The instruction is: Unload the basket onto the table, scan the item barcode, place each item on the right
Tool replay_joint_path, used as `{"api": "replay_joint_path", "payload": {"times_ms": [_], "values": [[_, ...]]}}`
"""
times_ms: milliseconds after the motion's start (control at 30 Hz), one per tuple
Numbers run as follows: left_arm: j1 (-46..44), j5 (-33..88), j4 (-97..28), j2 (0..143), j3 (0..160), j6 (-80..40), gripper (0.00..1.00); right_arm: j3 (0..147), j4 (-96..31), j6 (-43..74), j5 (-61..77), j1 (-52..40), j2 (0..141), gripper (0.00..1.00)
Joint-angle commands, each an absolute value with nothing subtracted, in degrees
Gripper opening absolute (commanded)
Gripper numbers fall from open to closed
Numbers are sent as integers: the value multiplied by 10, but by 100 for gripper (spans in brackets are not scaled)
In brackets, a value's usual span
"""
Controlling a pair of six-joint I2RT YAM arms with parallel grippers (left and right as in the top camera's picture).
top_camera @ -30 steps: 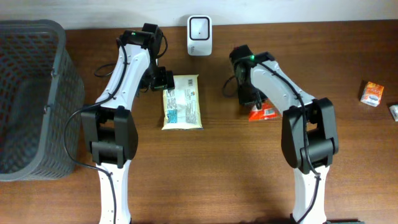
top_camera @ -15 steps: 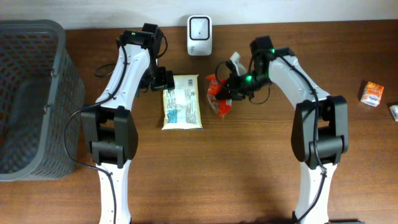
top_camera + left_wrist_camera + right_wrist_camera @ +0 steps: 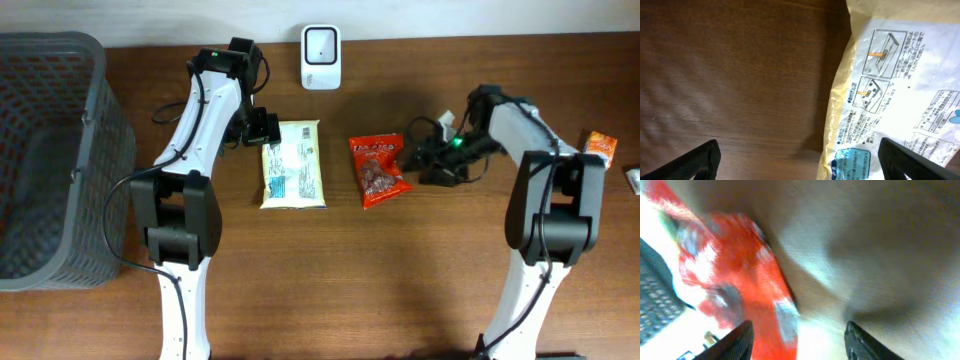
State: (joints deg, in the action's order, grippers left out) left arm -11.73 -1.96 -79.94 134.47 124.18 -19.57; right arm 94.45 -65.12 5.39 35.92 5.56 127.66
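- The right claw (image 3: 420, 160) is seen with jaws apart, clamped on nothing, below and right of the scanner (image 3: 320, 43).
- The red packet (image 3: 377, 170), judged to be the item, is laid flat on the tabletop (image 3: 400, 270) just beside that claw, below the scanner.
- The left claw (image 3: 800, 162) is held wide apart and empty at a white pack (image 3: 292, 163), below-left of the scanner.
- No barcode is presented to the scanner, so scanning is judged still to be done.
- The packet is glossy, crinkled film and rectangular; the tabletop is dark wood grain.

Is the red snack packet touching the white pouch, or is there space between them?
Apart. The overhead view shows a strip of bare table running between the red snack packet and the white pouch, with no edges meeting.
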Motion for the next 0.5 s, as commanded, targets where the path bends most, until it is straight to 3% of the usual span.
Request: {"api": "replay_joint_path", "payload": {"times_ms": [0, 133, 267, 467], "values": [[-117, -17, -800, 1344, 1237, -203, 99, 1024, -710, 8, 278, 44, 1228, 58], [-117, -17, -800, 1343, 1237, -203, 99, 1065, -757, -44, 270, -18, 1217, 43], [-117, -17, -800, 1344, 1237, -203, 99, 1060, -736, -38, 148, -104, 1223, 50], [-117, -17, -800, 1343, 1237, -203, 99, 1032, -664, 50, -32, -205, 1223, 52]]}}
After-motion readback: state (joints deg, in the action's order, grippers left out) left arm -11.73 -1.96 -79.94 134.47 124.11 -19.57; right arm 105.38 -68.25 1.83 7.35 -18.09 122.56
